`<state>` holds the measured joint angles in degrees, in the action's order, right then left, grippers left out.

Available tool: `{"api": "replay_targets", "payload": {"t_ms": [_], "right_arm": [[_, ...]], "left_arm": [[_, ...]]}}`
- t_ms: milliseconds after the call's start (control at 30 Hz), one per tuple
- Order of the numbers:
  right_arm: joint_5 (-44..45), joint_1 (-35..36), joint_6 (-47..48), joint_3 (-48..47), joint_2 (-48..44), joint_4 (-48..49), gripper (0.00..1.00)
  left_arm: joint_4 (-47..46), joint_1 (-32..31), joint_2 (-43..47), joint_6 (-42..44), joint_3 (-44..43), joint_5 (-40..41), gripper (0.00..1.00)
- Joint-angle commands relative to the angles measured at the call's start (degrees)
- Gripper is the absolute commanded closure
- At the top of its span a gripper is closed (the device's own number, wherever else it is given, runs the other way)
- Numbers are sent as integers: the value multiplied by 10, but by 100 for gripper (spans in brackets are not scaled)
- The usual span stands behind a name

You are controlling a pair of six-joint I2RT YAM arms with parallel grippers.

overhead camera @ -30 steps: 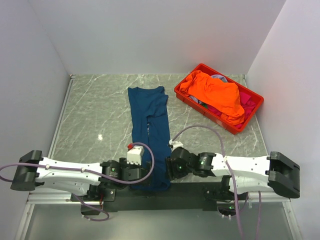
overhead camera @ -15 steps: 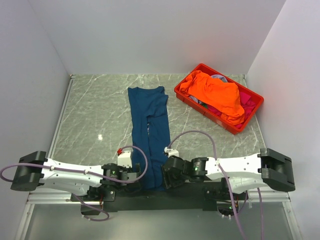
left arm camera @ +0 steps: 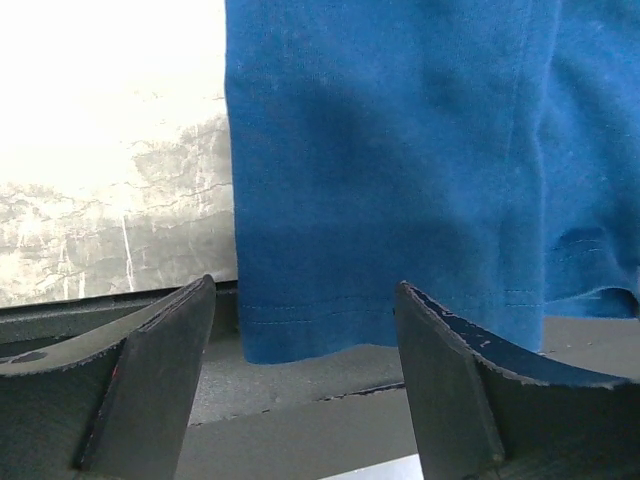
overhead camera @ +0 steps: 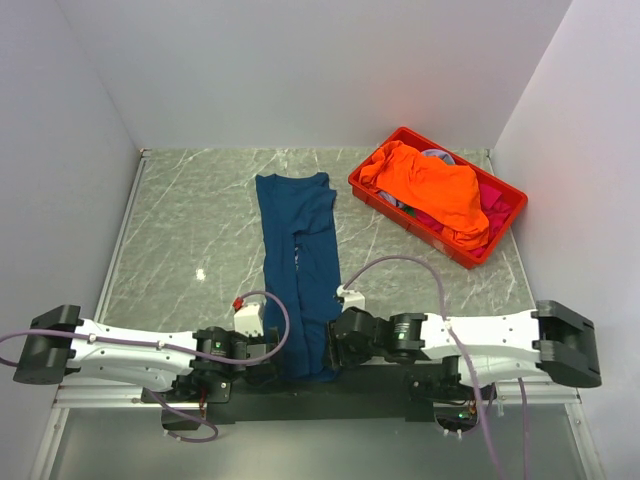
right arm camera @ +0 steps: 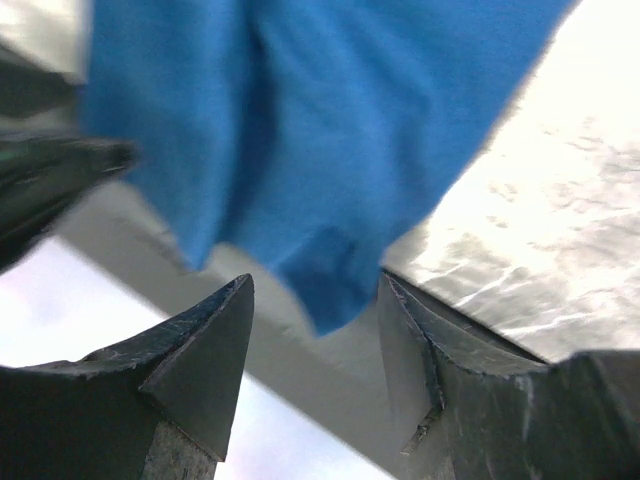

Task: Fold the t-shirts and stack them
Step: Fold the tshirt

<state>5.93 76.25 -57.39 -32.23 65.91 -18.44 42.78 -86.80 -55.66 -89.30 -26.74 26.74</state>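
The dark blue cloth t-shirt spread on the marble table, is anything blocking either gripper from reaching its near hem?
Nothing visible. The left gripper and right gripper are both open, facing the dark blue cloth t-shirt at its near hem, with only the table's dark front edge there.

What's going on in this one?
Two robot arms are working on a dark blue t-shirt, which lies as a long narrow strip down the middle of the table. The left pincer and right pincer are both open at its near hem, one at each corner, not gripping it yet. An orange t-shirt and pink ones sit heaped in the red crate at the far right.
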Motion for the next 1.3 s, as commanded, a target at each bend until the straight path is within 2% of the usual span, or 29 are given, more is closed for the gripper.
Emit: {"api": "replay_targets", "payload": {"t_ms": [0,400,600,700,833,1067,1167,1200,1267], "right_arm": [[19,-3,-7,-1,45,4,40],[3,22,-26,-6,79,-1,42],[4,37,-41,-9,74,-11,44],[6,41,-45,-11,71,-14,46],[6,41,-48,-7,75,-6,51],[3,43,-48,-6,80,4,57],[4,43,-47,-7,82,2,62],[5,43,-48,-6,82,3,64],[4,43,-48,-2,81,10,69]], "left_arm": [[-10,-1,2,0,5,-13,23],[-1,-6,18,-8,17,-26,24],[-28,-9,27,-1,34,-51,28],[-10,-15,22,-14,36,-57,31],[21,-24,27,-37,36,-53,39],[25,-36,31,-59,48,-57,48],[19,-38,21,-58,42,-51,58],[19,-38,18,-57,41,-49,65],[19,-39,6,-56,36,-45,72]]}}
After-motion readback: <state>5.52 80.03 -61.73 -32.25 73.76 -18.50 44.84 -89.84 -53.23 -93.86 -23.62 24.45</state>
